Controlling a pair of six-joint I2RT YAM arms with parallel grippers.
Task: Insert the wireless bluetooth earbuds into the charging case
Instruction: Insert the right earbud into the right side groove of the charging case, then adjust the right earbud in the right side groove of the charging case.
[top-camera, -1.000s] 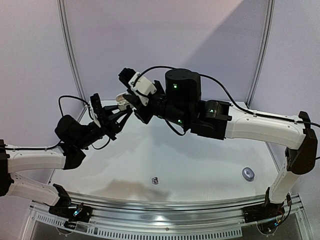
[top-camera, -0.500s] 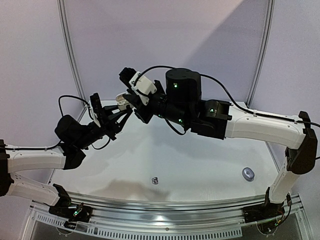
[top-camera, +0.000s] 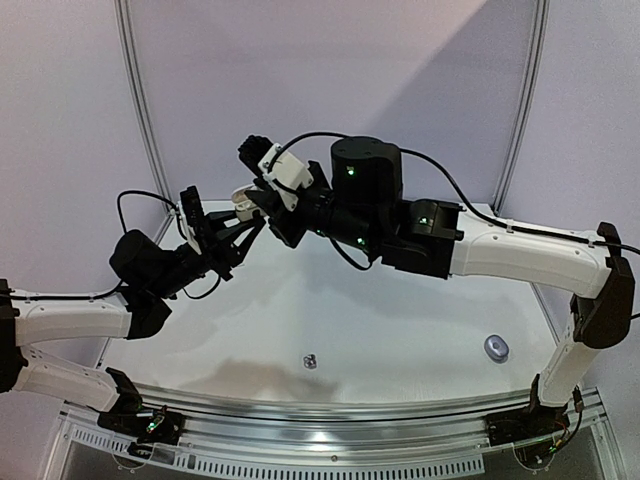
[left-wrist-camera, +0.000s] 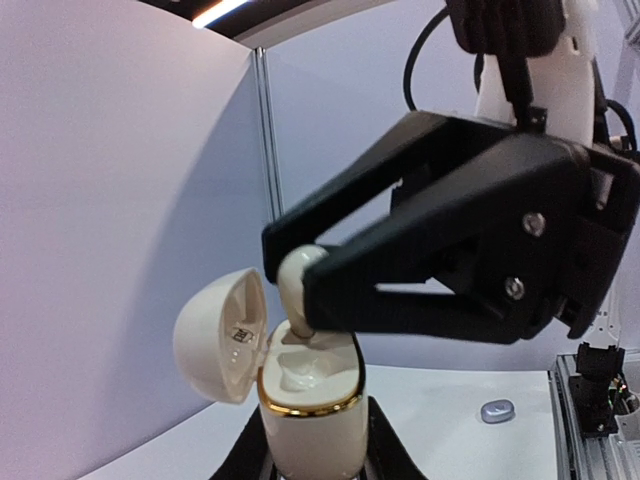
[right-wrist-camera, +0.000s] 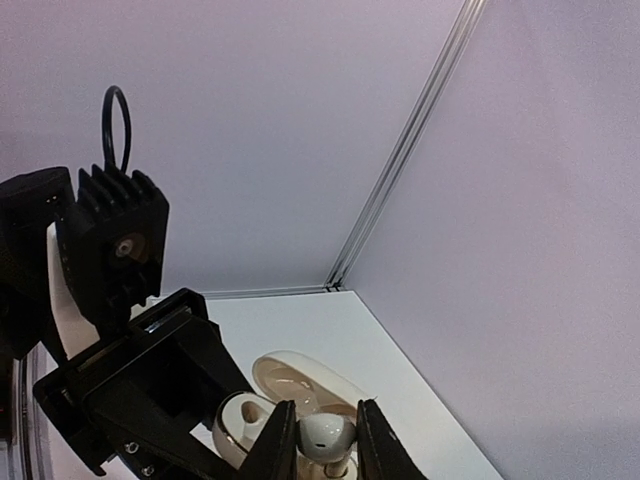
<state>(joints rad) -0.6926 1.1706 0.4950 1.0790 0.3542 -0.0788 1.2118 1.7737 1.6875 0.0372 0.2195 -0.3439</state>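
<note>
Charging case (left-wrist-camera: 310, 420): cream-white plastic, smooth, high gloss, with a polished gold metallic band round its mouth. Lid (left-wrist-camera: 220, 335): same glossy plastic.
White earbud (left-wrist-camera: 296, 272), just above the charging case: glossy smooth plastic.
Right gripper (right-wrist-camera: 322, 440) and left gripper (left-wrist-camera: 315, 462), both at the charging case: matt black plastic. The right one carries bright metal screws.
Grey oval case (left-wrist-camera: 497, 411), right of the charging case: silvery satin sheen.
Table (top-camera: 400, 320), beneath the charging case: white, smooth, faintly reflective.

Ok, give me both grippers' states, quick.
Left gripper: closed on the open charging case.
Right gripper: opening around a white earbud.
</note>
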